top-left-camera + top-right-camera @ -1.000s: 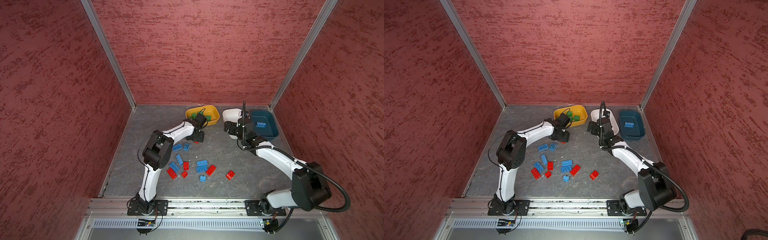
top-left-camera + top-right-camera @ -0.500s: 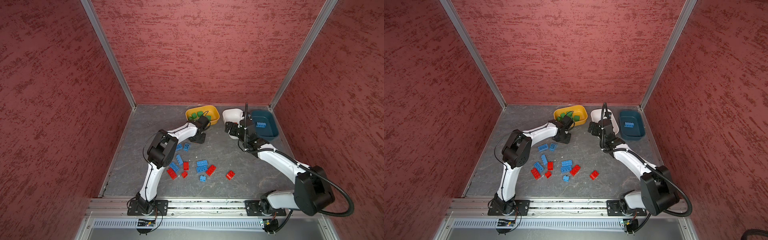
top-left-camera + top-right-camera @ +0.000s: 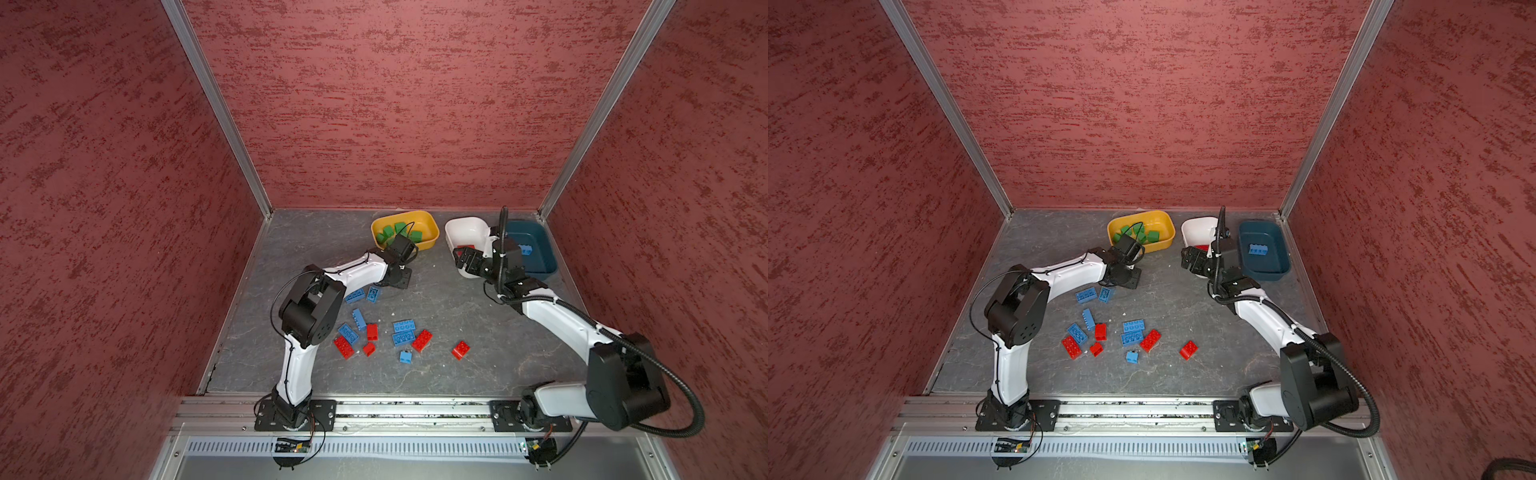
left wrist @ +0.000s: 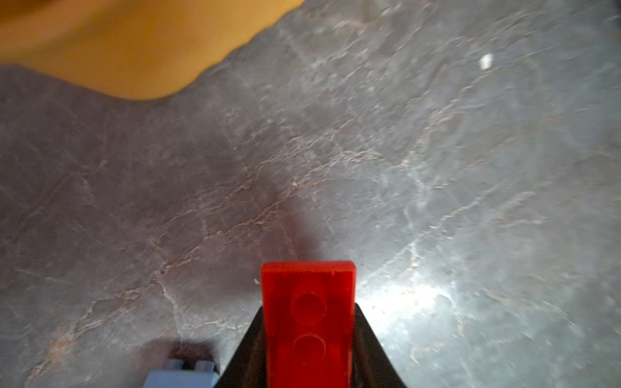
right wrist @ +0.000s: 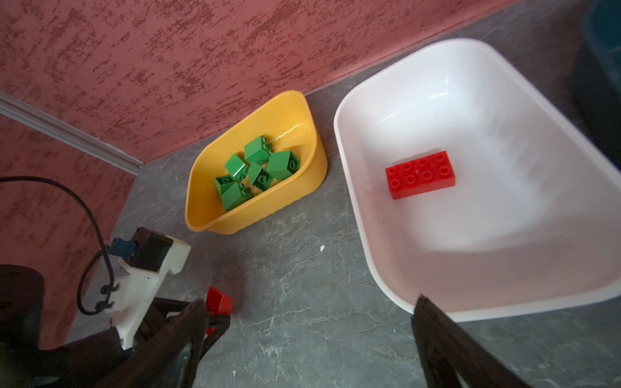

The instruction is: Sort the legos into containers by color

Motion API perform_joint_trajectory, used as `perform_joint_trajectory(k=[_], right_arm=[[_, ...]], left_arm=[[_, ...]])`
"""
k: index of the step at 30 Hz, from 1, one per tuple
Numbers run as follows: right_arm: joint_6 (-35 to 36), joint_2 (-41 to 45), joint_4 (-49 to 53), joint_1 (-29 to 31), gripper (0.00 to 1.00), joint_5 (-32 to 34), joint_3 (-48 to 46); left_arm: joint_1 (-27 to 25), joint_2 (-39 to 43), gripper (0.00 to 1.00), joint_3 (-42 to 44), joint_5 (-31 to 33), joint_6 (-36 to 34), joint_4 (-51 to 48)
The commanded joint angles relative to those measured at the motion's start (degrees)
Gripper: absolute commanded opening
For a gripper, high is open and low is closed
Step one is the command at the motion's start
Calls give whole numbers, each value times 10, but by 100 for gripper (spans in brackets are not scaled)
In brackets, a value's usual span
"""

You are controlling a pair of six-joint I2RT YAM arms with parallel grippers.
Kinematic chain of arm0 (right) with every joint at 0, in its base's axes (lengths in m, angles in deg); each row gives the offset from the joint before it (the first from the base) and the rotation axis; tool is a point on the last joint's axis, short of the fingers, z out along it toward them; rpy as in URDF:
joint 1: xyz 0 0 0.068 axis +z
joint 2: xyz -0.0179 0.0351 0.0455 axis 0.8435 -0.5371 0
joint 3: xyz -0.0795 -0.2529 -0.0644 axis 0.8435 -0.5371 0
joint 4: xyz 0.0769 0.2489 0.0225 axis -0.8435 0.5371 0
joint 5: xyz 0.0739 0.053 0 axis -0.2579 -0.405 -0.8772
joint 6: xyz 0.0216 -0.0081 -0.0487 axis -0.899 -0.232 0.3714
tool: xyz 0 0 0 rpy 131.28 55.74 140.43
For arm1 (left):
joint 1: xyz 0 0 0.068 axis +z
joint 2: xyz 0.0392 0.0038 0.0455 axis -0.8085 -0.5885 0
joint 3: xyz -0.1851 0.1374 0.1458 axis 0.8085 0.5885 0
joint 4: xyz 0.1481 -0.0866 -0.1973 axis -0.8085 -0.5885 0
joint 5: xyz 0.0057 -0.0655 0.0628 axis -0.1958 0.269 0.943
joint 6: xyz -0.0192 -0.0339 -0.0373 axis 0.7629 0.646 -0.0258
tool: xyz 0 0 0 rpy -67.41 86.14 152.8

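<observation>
Toward the left of the worktop (image 3: 457,307) a scatter of blue and red legos (image 3: 372,331) lies unsorted beside the left arm, so most of the sorting is still ahead. Just beyond them the left gripper (image 3: 400,277) is where the change is: its jaws, half spread a second ago, are now pressed onto a red brick (image 4: 308,302) and pinch it by its long sides. The arm itself sits at almost the same spot as before, low over the worktop and just in front of the yellow-orange tub (image 3: 424,222). Whether the brick has left the surface yet I cannot tell. This reads as a finished grasp, so the step in hand turns from picking to lifting and carrying. The yellow-orange tub right beside the brick holds only green bricks (image 5: 255,171), which makes it the wrong home for this piece. The white tub (image 5: 470,100) further right already holds an oblong red lego (image 5: 420,174) and is the likely goal. Over that tub's near rim the right gripper (image 3: 465,257) hangs much as it did a second ago, its jaws spread wide and carrying nothing, and it may crowd the left arm's way in. At the far right the dark teal tub (image 3: 538,237) holds a single blue brick (image 3: 527,249)
</observation>
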Motion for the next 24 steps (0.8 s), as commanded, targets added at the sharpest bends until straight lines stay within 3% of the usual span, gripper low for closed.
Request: perform_joint_trajectory(k=[1, 8, 13, 20, 24], right_arm=[[-1, 7, -10, -23, 95, -137, 5], [-5, -23, 26, -27, 91, -260, 50], [-39, -45, -3, -27, 85, -313, 55], [-70, -93, -19, -27, 72, -322, 73], [-74, -120, -12, -26, 57, -338, 89]], left_arm=[[-12, 41, 14, 2, -32, -49, 93], [-19, 51, 12, -11, -112, -86, 149], [-45, 62, 11, 10, -102, -126, 214], [-63, 74, 11, 33, -163, -152, 257], [-76, 85, 11, 54, -163, -173, 292]])
